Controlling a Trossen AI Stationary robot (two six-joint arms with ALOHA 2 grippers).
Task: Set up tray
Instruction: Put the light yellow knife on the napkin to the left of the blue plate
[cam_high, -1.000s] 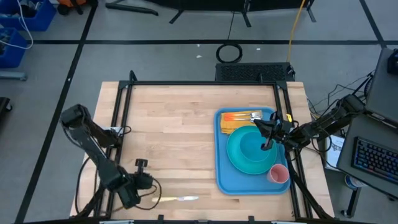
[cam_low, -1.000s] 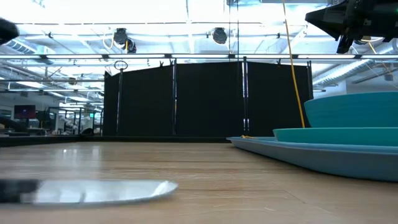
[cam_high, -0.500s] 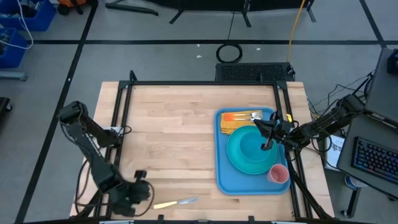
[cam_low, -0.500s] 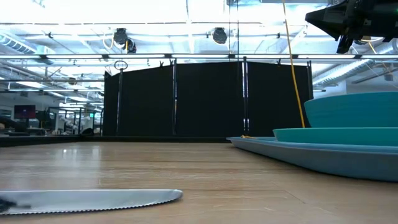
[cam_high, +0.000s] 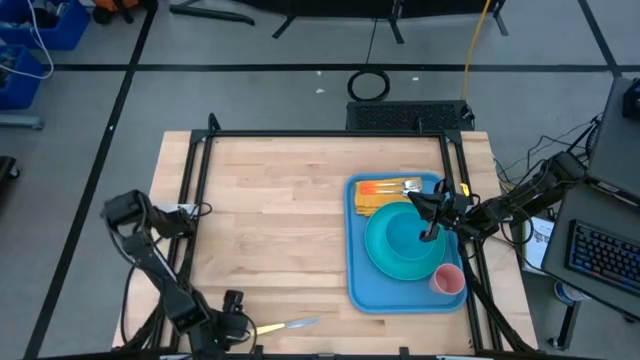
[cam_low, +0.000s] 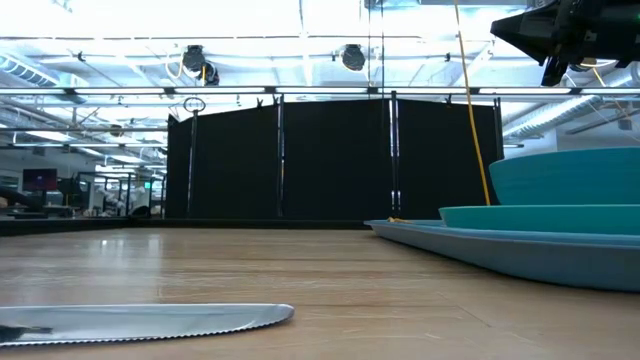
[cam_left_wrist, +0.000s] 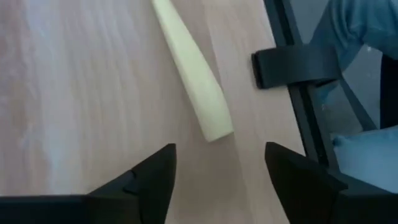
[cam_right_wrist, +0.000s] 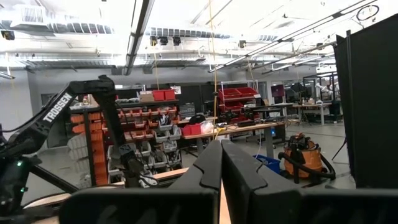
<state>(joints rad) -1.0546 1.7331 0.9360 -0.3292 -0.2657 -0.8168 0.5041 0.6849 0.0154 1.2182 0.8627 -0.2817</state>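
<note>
Left gripper (cam_high: 238, 327) sits low at the desk's (cam_high: 280, 220) near edge, fingers (cam_left_wrist: 152, 180) spread wide with nothing between them. Just off its tips lies the knife (cam_high: 285, 323), pale yellow handle toward the gripper, blade pointing away toward the tray; handle and fingers are apart, not touching. From the wrist camera the handle end (cam_left_wrist: 196, 87) lies flat on the wood right ahead of the open fingers. At desk level the serrated blade (cam_low: 150, 322) rests flat in the foreground.

Over on the right side of the desk, the blue tray (cam_high: 356, 290) is loaded: a turquoise plate (cam_high: 395, 255) in the middle, a yellow napkin (cam_high: 375, 196) with a fork (cam_high: 405, 185) on it at the far end, and a pink cup (cam_high: 449, 280) in the near right corner. Right gripper (cam_high: 430, 235) hovers above the plate, fingers (cam_right_wrist: 239, 171) pressed together and holding nothing.
</note>
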